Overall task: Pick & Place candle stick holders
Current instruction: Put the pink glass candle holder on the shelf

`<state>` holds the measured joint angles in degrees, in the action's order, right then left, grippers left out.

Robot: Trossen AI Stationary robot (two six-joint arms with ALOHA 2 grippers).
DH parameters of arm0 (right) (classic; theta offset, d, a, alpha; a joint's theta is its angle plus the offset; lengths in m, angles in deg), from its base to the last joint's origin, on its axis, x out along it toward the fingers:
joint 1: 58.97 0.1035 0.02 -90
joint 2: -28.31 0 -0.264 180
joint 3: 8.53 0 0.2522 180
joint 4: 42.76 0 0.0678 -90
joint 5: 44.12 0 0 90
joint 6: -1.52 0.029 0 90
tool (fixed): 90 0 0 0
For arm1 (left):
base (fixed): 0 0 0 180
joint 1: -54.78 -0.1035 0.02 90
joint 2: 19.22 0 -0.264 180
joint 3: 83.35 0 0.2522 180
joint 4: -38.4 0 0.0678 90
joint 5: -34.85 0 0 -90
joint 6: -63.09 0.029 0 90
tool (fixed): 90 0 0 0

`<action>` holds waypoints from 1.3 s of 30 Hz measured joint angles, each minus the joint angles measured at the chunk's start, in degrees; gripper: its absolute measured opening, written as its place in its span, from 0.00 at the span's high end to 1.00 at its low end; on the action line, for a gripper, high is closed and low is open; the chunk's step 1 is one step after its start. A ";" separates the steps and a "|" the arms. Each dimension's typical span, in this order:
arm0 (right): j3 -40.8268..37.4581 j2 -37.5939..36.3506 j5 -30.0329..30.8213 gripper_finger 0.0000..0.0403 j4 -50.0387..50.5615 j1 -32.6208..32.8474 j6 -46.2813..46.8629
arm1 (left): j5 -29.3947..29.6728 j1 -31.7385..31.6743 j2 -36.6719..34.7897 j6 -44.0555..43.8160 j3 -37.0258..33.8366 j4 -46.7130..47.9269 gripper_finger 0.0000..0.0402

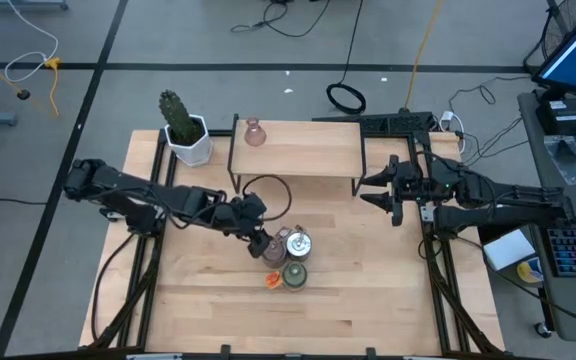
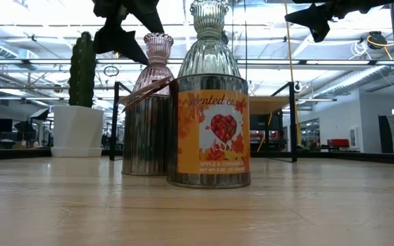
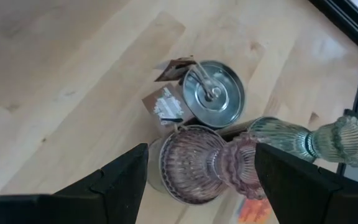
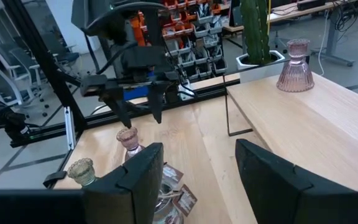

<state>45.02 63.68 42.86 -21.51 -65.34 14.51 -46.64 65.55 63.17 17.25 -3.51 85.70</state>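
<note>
Bright overhead light, soft shadows, sharp pictures.

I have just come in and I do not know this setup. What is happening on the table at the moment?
The left gripper hangs open above a pink glass candle holder in the cluster at the table's middle, not gripping it. Beside it stand a greenish glass holder, a silvery tin and an orange scented candle tin. Another pink holder stands on the raised wooden shelf, near the potted cactus. The right gripper waits at the table's right.
</note>
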 joint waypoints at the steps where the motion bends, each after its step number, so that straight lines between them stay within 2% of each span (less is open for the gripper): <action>1: 0.00 0.00 0.00 0.52 0.00 0.00 -0.11 | -0.14 -0.22 0.00 0.02 0.00 0.04 0.27; 18: 0.02 0.00 0.20 0.52 0.07 -0.01 -2.17 | -3.57 -0.86 0.90 -1.32 1.98 1.25 0.27; 28: 0.02 0.00 0.22 0.52 0.15 0.00 -3.21 | -5.14 -0.90 6.92 -0.42 8.48 12.02 0.27; 33: 0.02 0.00 0.23 0.52 0.15 -0.02 -3.63 | -3.23 -0.98 8.16 -0.38 9.78 13.48 0.27; 39: 0.02 0.02 0.24 0.52 0.57 -0.02 -3.63 | -4.49 -1.36 9.86 -0.63 10.04 14.37 0.27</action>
<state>45.04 63.71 43.10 -20.94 -65.37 10.88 -51.13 64.19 73.03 16.62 6.53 100.07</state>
